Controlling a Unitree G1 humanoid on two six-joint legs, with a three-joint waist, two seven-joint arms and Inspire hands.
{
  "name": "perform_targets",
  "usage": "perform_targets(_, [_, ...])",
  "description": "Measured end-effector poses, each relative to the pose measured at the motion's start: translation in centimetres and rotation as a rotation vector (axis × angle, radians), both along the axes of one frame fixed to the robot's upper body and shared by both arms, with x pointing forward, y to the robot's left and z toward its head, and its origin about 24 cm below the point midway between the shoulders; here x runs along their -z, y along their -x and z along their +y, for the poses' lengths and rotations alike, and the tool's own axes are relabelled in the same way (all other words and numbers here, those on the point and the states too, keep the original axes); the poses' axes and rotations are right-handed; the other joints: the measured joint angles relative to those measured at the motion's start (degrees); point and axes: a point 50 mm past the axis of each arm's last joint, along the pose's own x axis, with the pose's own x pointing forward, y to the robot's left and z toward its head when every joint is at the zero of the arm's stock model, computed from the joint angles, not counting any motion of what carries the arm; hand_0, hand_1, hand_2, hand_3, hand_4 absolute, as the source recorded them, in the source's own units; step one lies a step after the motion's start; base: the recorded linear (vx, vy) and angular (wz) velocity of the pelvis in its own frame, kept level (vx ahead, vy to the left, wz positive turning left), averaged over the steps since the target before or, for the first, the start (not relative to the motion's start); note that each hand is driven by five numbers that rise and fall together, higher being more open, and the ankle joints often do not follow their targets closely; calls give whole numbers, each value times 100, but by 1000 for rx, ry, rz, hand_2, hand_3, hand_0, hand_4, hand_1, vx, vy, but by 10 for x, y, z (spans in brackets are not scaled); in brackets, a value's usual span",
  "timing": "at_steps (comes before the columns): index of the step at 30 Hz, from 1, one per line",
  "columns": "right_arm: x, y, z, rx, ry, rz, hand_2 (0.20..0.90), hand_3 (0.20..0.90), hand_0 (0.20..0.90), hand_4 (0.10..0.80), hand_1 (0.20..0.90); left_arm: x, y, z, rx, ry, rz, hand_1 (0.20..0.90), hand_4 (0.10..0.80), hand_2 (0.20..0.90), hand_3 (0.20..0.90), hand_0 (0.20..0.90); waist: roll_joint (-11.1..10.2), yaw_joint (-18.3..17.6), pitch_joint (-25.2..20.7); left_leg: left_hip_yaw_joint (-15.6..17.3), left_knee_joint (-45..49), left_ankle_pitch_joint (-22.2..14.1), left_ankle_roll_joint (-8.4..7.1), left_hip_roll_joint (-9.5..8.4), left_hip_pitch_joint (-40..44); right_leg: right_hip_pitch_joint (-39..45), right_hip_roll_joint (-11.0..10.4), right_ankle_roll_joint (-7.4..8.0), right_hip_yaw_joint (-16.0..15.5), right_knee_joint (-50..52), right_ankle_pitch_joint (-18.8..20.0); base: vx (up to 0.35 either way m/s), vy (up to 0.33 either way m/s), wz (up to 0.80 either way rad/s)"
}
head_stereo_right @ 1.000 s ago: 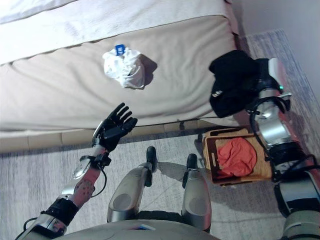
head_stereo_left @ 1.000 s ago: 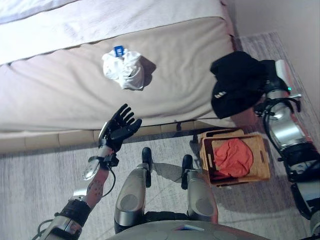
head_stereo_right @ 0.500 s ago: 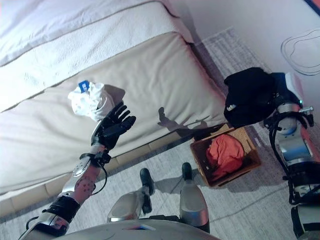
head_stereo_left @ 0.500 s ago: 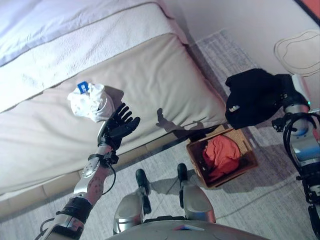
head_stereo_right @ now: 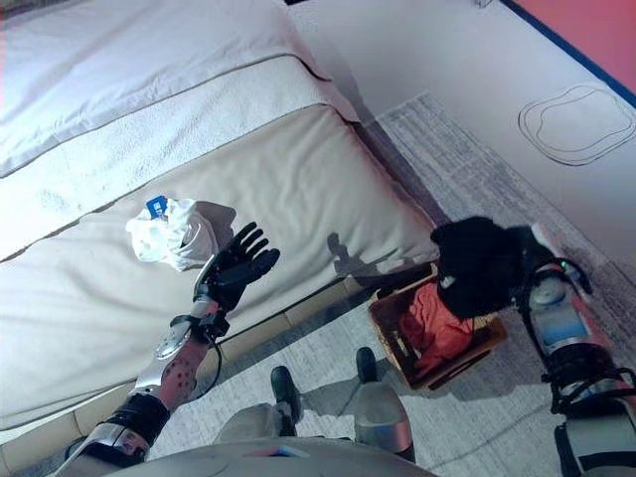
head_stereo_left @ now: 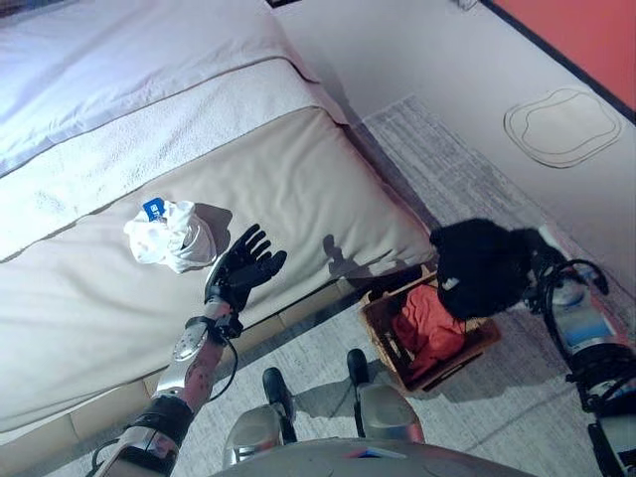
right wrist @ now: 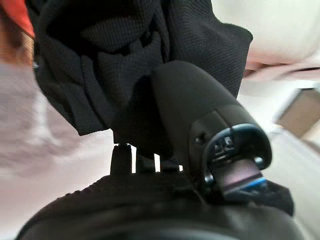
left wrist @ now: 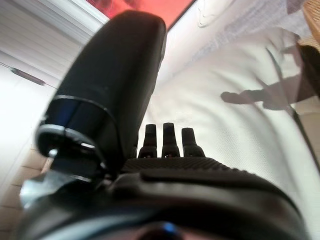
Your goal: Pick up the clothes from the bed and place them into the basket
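Note:
My right hand (head_stereo_left: 543, 270) is shut on a black garment (head_stereo_left: 481, 266) and holds it in the air just above the wicker basket (head_stereo_left: 479, 343) on the floor by the bed's corner. The right wrist view shows the black cloth (right wrist: 125, 60) bunched over the hand (right wrist: 200, 120). A red garment (head_stereo_left: 425, 328) lies in the basket. A crumpled white garment (head_stereo_left: 167, 235) with a blue tag lies on the beige bed (head_stereo_left: 298, 179). My left hand (head_stereo_left: 243, 276) is open, fingers spread, over the bed's front edge to the right of the white garment; it also shows in the left wrist view (left wrist: 165, 140).
The bed has a white cover (head_stereo_left: 119, 79) at the back. The basket stands on a grey rug (head_stereo_left: 467, 179) that runs beside the bed toward a wall. A pale outlined shape (head_stereo_left: 561, 124) lies on the floor at the right.
The camera has turned, shifting the whole scene. My right hand has lowered the black garment from beside the basket to just over it. The left hand stays open.

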Motion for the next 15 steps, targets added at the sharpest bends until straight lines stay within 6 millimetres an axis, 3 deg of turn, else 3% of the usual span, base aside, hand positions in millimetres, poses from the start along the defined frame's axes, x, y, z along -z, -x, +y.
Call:
perform_targets(4, [37,21,-1,69,-54,162,300,200,300,100,300,3,3,-2,23,6,8,900,800,900,900,900,80,36,-103,54,-3,0,0,-3,39,15,-1,-24,53,-2,18,-1,-22,-8])
perform_targets(10, [57,35,1,104,-88,241,300,200,300,100,300,9,7,-2,44,10,26,900,800,900,900,900,238,43,-304,86,-20,0,0,-1,37,35,-14,-38,98,-97,58,-20,-12,-3])
perform_targets(12, [60,37,2,106,-93,252,900,900,900,800,900,12,8,-1,44,9,37,900,800,900,900,900,279,58,-346,83,-22,0,0,-1,38,45,-11,-38,95,-114,59,0,0,0])
perform_targets(15, [67,43,1,131,-85,262,900,900,900,800,900,15,10,-2,46,8,54,900,800,900,900,900,315,93,-392,51,-25,0,0,0,40,103,-12,-30,87,-206,113,-16,-14,5])
